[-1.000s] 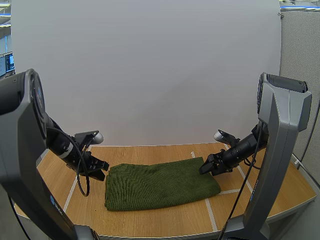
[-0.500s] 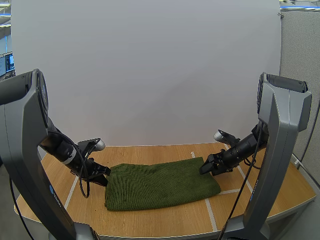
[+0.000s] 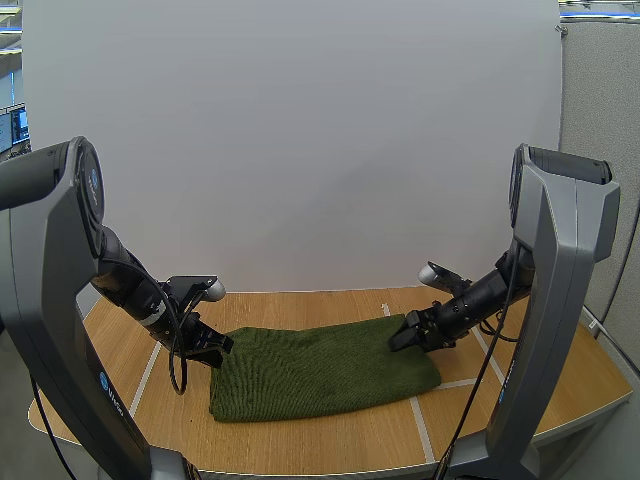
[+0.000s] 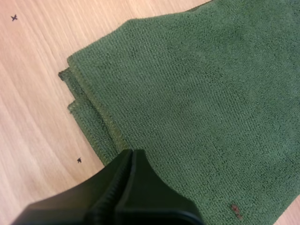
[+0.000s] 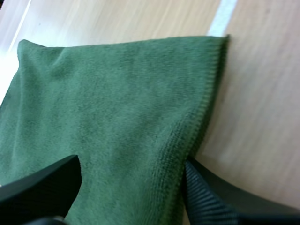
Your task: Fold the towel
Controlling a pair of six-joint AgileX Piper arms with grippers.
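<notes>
A dark green towel (image 3: 320, 370) lies folded flat in the middle of the wooden table (image 3: 300, 440). My left gripper (image 3: 215, 346) is low at its far left corner. In the left wrist view its fingers lie together as one dark wedge (image 4: 131, 154), shut, with the tip over the towel (image 4: 187, 84) just inside the layered left edge. My right gripper (image 3: 402, 338) is at the far right corner. It is open (image 5: 131, 183), one finger (image 5: 42, 187) over the towel (image 5: 117, 93) and the other (image 5: 220, 201) on the bare wood beside the hem.
White tape lines (image 3: 420, 425) mark the table, and one (image 5: 222, 16) runs close past the towel's right corner. Bare wood lies in front of the towel up to the table's curved front edge (image 3: 330, 472). Both arm columns stand at the sides.
My left gripper has moved right and down, from off the towel to its far left corner. My right gripper has edged a little left over the far right corner. The towel has not moved.
</notes>
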